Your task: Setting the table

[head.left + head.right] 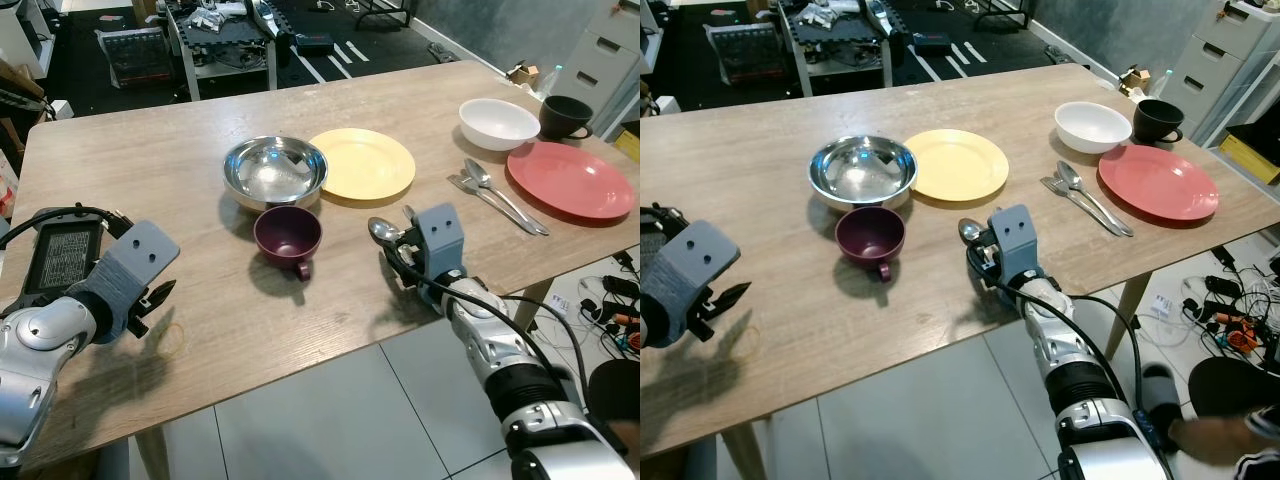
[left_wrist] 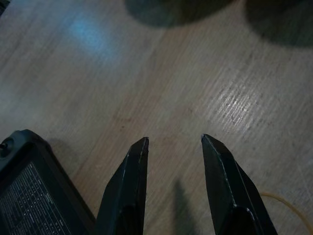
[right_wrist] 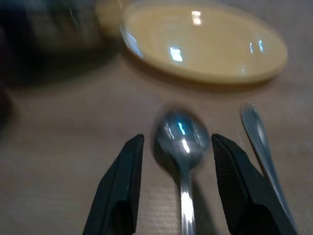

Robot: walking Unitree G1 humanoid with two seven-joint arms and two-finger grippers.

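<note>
Steel spoon (image 3: pixel 182 142) | bowl toward yellow plate (image 3: pixel 205 41) | right hand (image 3: pixel 176 152) apart, astride it

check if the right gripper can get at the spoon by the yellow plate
Probably yes: the right gripper is open with its fingers either side of the spoon, nothing between them. A second utensil lies just outside.

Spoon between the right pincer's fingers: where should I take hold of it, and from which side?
Probably grip the spoon at the neck just behind the bowl, coming from the table's near edge as the right pincer already does. The handle runs back between the open fingers, so they straddle it; the second utensil lies close outside one finger.
</note>
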